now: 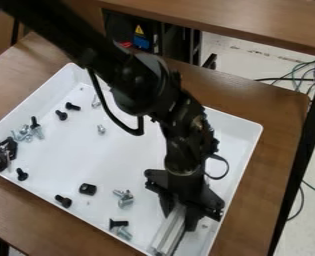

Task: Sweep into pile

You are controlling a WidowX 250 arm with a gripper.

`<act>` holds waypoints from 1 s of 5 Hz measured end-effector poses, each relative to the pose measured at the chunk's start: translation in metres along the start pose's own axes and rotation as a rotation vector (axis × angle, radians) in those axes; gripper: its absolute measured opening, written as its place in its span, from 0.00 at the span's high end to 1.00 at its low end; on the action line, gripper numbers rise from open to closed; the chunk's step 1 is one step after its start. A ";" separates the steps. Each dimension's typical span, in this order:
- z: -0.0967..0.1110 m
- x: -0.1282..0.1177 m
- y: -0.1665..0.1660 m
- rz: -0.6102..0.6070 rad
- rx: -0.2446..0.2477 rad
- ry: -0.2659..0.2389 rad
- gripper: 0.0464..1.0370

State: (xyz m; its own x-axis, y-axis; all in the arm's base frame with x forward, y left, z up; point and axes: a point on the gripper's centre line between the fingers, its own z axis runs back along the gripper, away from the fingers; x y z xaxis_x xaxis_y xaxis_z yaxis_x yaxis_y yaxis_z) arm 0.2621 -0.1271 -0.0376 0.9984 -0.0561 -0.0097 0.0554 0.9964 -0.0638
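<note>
My gripper point(180, 212) hangs over the lower right part of the white tray point(136, 145), shut on a silver metal bar point(168, 234) that slants down toward the tray's near edge. Left of the bar are silver screws point(125, 198), with a black screw point(118, 224) below them. A black nut-like piece point(87, 189) and another black screw point(63, 201) lie farther left. Several silver screws point(27, 133) and black parts point(3, 152) cluster at the tray's left corner. Two black screws point(61, 115) are near the upper left, and a silver screw point(101, 129) is nearer the middle.
The tray stands on a brown wooden table point(280, 120), its raised walls around the screws. Behind is another wooden surface point(233, 20). Cables point(306, 70) lie on the floor at the right.
</note>
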 end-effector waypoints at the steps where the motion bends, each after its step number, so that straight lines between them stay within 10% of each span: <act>1: -0.005 0.004 0.022 -0.005 0.016 -0.024 0.68; 5: -0.009 0.006 0.182 0.098 0.149 -0.008 0.68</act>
State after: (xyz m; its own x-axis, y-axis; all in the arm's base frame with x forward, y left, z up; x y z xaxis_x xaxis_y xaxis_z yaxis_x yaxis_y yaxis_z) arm 0.2778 0.0531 -0.0577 0.9991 0.0421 -0.0008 -0.0418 0.9954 0.0857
